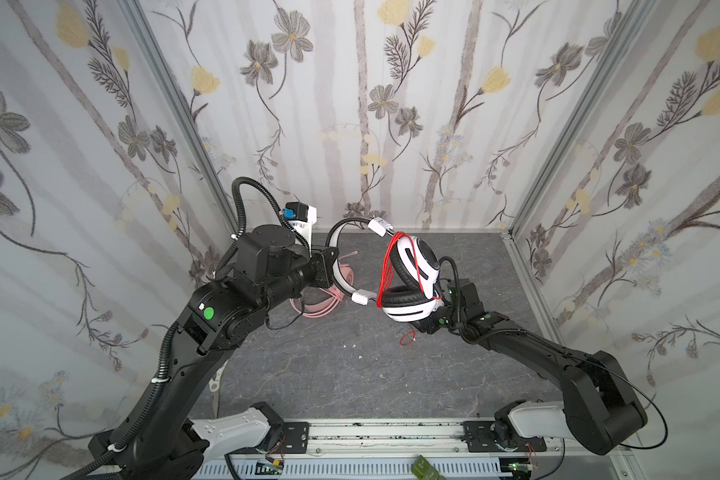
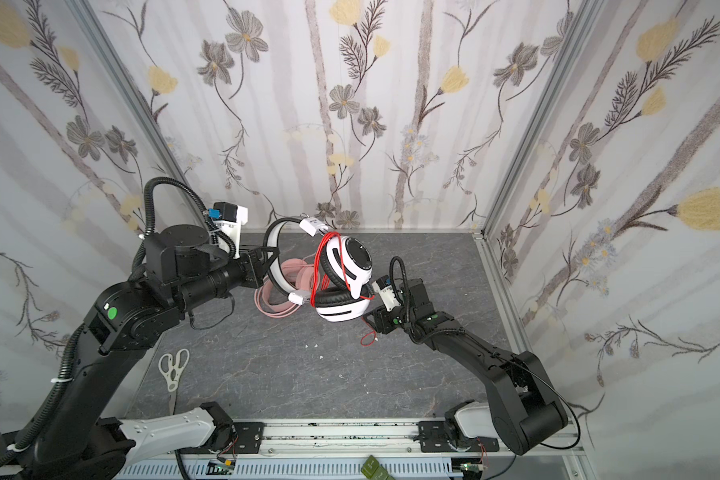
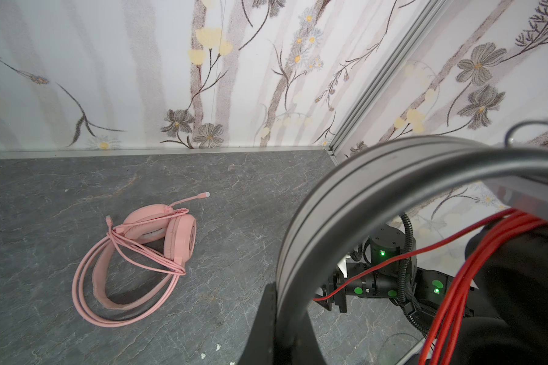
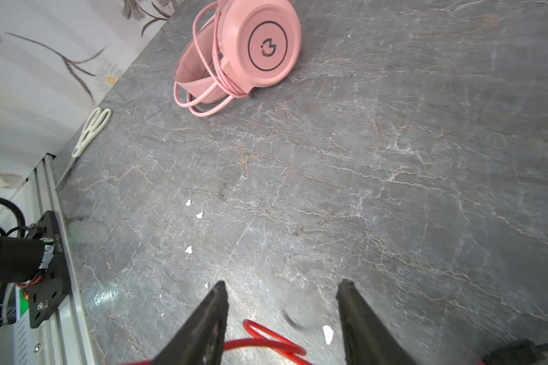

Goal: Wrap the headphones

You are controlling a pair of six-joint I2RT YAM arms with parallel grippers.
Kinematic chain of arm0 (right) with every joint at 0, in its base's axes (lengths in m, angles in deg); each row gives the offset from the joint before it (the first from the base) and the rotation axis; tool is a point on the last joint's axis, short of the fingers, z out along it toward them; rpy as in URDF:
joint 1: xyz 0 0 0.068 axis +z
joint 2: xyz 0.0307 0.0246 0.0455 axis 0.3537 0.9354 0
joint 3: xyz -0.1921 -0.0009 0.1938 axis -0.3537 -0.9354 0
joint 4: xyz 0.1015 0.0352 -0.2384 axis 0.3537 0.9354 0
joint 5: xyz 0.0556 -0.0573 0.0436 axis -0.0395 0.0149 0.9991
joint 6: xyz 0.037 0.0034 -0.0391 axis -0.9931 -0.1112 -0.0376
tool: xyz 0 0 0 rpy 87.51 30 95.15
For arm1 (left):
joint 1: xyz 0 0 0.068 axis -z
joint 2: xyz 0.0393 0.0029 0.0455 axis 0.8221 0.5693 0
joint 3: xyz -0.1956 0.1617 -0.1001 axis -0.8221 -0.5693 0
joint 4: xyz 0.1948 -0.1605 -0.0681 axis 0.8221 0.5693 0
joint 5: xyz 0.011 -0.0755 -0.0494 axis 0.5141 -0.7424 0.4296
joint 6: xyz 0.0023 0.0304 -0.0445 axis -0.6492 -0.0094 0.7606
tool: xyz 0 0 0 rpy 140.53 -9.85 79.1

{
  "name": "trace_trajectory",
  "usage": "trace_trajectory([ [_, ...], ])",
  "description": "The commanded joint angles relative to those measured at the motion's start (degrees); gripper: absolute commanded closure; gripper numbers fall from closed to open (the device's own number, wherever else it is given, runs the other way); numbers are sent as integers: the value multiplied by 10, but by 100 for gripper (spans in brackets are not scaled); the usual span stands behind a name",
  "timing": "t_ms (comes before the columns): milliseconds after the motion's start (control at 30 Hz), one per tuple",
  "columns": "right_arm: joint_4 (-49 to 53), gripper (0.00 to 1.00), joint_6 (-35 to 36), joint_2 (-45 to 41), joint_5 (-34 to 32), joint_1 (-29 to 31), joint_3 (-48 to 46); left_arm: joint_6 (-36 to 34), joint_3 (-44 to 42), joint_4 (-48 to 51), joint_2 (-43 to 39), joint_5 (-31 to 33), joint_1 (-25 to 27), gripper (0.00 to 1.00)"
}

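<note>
The white-and-black headphones (image 1: 410, 309) hang above the table in both top views, with the thin red cable (image 1: 393, 270) wound in several turns across the two cups. My left gripper (image 3: 277, 316) is shut on their headband (image 3: 361, 177). My right gripper (image 4: 282, 284) stands open just under the lower cup (image 2: 341, 311). A loose loop of the red cable (image 4: 266, 343) lies between its fingers (image 4: 212, 309) without being pinched. The pink headphones (image 3: 159, 240) lie on the table behind the left arm, their pink cable wrapped round them.
White-handled scissors (image 2: 173, 368) lie by the left edge of the grey marble table (image 2: 308, 374). A few small white scraps (image 4: 189, 249) dot the middle. Patterned walls close in the back and both sides. A metal rail (image 1: 391, 436) runs along the front.
</note>
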Motion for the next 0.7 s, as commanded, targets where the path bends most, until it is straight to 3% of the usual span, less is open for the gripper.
trace_trajectory([
  [0, -19, 49, -7, -13, -18, 3, -19, 21, -2, -38, -2, -3, -1, 100],
  [333, -56, 49, -12, -31, 16, 27, -37, 23, -9, -44, -4, -6, -1, 100],
  [667, -5, 50, -18, -92, -78, 30, -49, 26, -19, -45, -14, -5, -2, 100],
])
